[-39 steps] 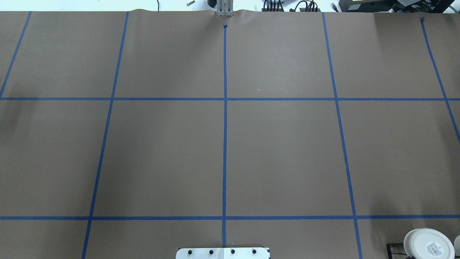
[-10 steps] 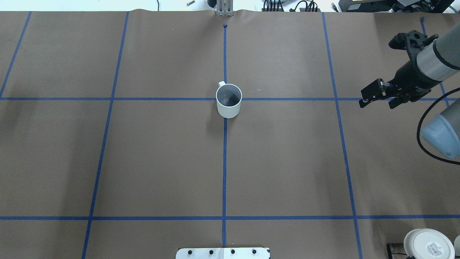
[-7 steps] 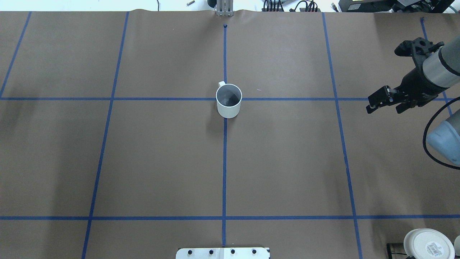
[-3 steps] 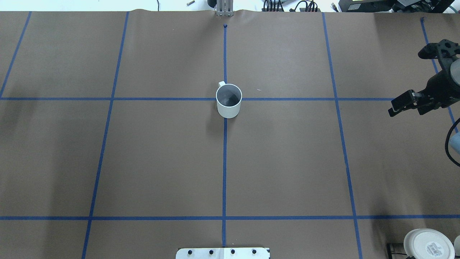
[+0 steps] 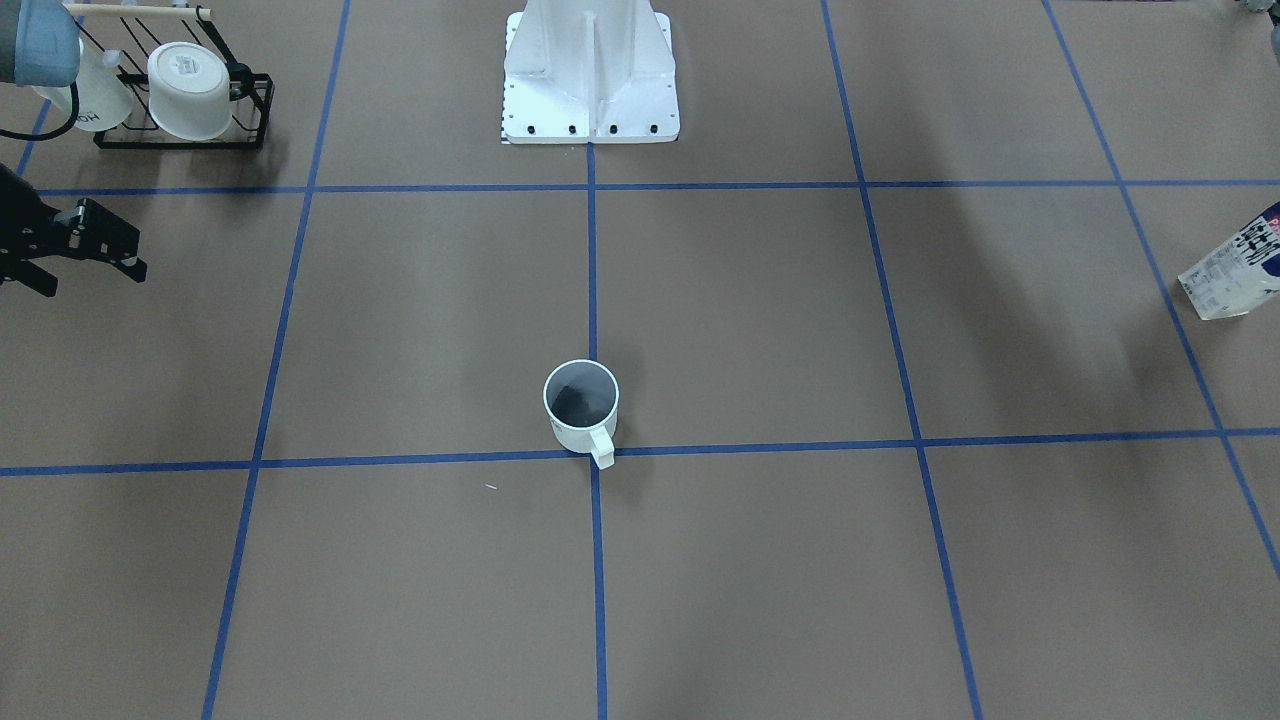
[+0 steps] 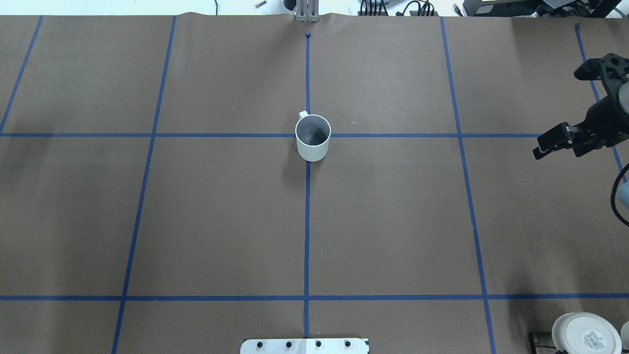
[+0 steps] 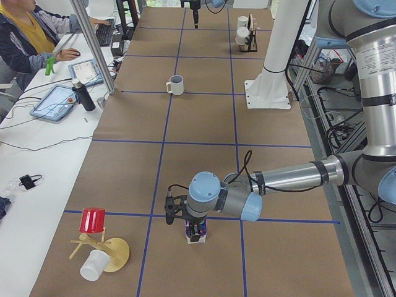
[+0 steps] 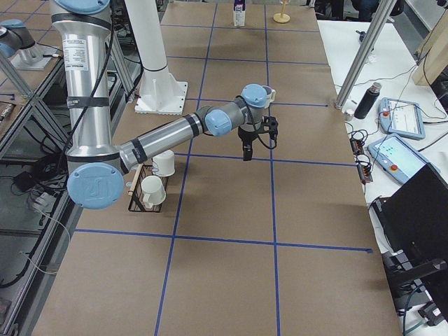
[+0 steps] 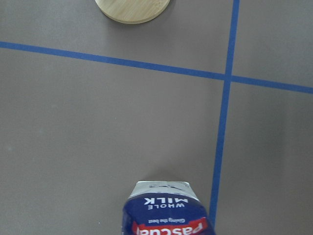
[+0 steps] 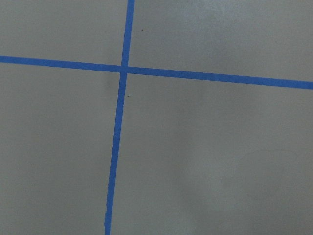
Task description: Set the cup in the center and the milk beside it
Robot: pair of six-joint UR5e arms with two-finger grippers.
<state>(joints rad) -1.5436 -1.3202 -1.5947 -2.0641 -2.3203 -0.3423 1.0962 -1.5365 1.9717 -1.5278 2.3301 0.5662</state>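
The cup (image 6: 312,138), a white mug with a dark grey inside, stands upright at the middle crossing of the blue tape lines; it also shows in the front view (image 5: 581,405) and the left side view (image 7: 176,85). My right gripper (image 6: 557,152) is open and empty, far to the cup's right near the table edge (image 5: 95,278). The milk (image 7: 197,232) stands at the table's far left end, also seen in the front view (image 5: 1235,265) and close below the left wrist camera (image 9: 168,209). My left gripper (image 7: 185,213) is right over it; it is open.
A black rack (image 5: 180,90) with white cups stands at the robot's near right (image 6: 585,334). A wooden stand with a red cup (image 7: 93,219) stands near the milk. The white robot base (image 5: 590,80) is at the near middle. An operator (image 7: 25,31) sits along the far side.
The cup, absent 5.7 s ago, now stands at the centre. My open right gripper has drawn away from it to the right and has nearly stopped. The cup has not moved since.
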